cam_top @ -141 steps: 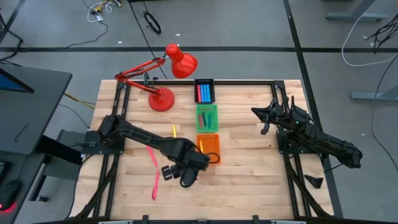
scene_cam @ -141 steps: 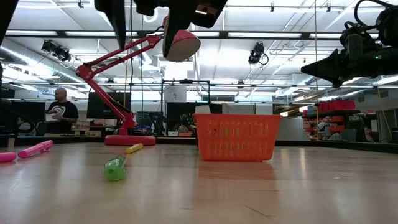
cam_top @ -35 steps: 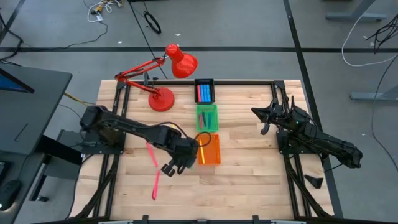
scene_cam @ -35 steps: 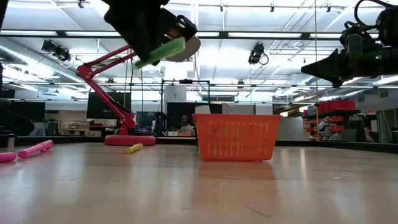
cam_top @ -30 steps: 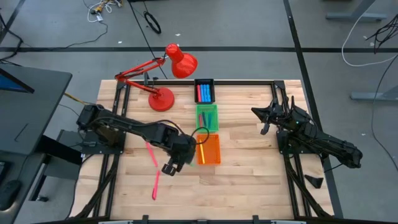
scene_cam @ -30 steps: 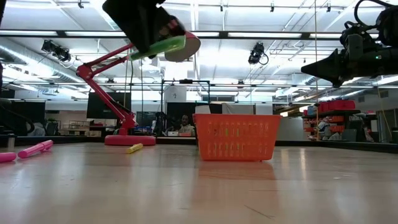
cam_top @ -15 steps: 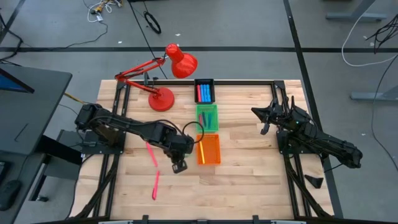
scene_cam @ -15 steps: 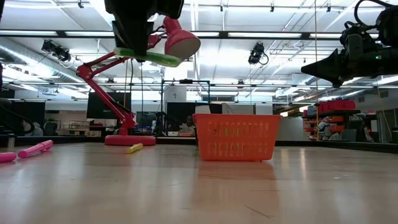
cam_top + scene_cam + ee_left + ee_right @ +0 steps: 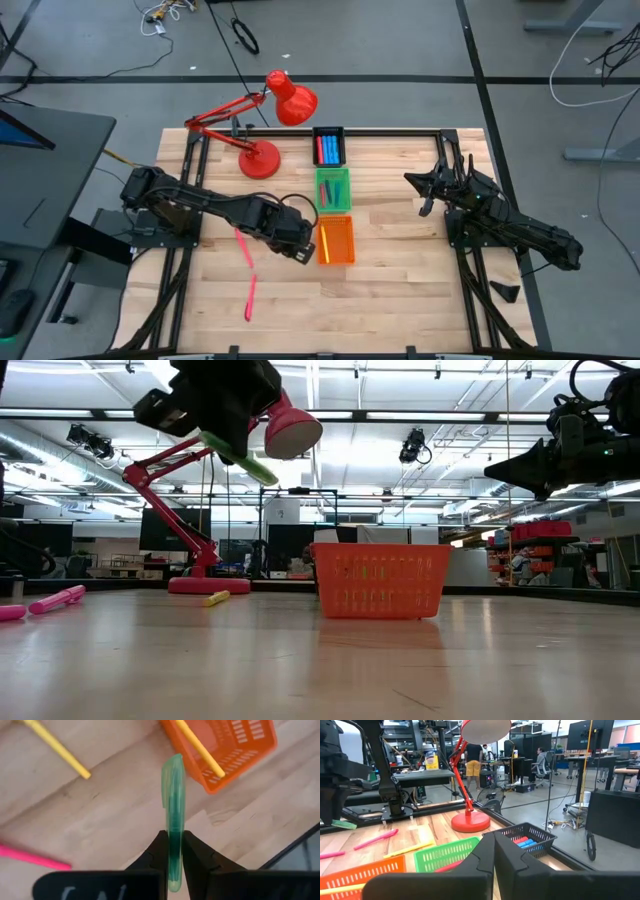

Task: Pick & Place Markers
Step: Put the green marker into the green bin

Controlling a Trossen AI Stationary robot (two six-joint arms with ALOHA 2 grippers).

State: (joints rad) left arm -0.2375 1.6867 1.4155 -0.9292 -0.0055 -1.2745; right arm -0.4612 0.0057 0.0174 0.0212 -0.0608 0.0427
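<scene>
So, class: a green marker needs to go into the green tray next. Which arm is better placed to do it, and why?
The left. Its gripper is shut on the green marker, in the air near the green tray. The right gripper is shut, empty and off to the side.

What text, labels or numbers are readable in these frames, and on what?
Left gripper housing: pale marks along its edge, cut off by the frame, unreadable.
Green marker held in it: no print visible.
Orange tray, green tray, black tray: no labels visible.
Red lamp: no lettering visible.
Monitors in the room behind: too small to read.
Nothing legible overall.
</scene>
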